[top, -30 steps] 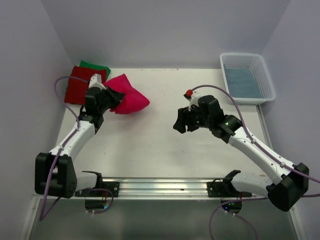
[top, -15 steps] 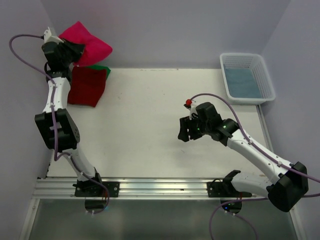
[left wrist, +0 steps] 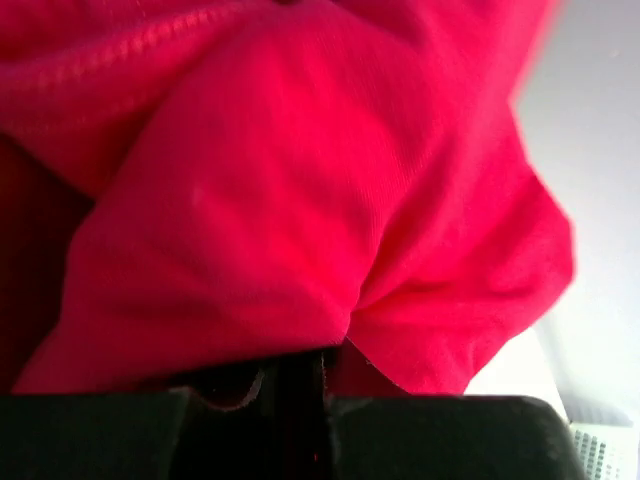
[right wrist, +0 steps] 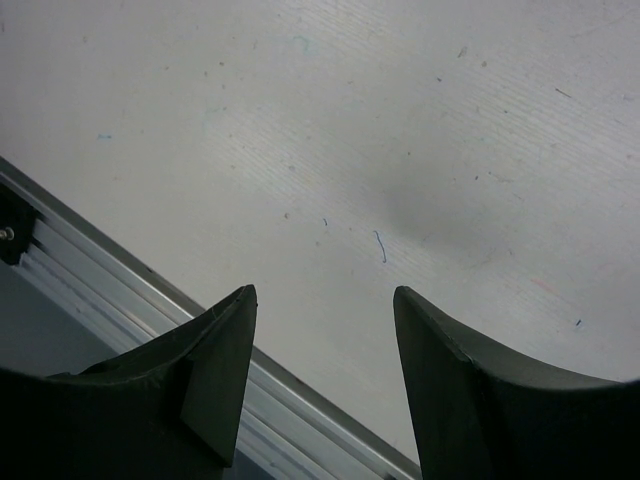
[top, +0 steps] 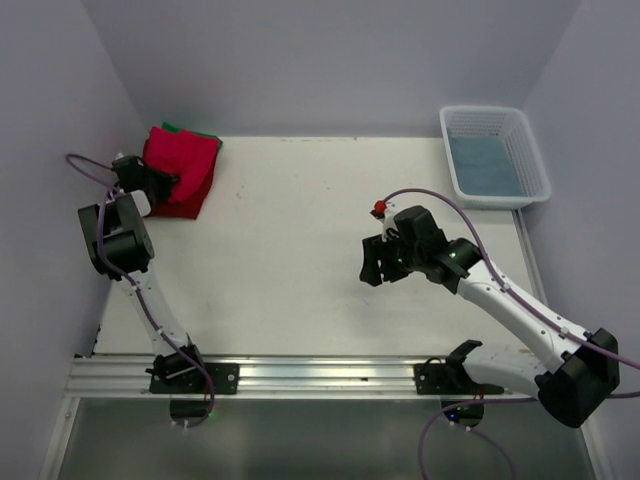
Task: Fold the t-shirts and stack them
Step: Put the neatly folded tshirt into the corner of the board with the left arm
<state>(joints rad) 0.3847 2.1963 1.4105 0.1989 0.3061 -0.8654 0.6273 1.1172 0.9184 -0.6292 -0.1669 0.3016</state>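
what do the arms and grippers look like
The left arm and right arm are white with black joints and bases, each trailing a purple cable. The left gripper and right gripper are black; a red cap sits by the right one.

We note a white latticed basket (top: 483, 111) at the far right corner of the table (top: 290, 270), a blue cloth (top: 485, 166) lying inside it. An aluminium rail (top: 320, 372) runs along the near edge.

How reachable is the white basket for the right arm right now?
Probably yes: the right gripper is open and empty over the table, and nothing stands between it and the white basket.
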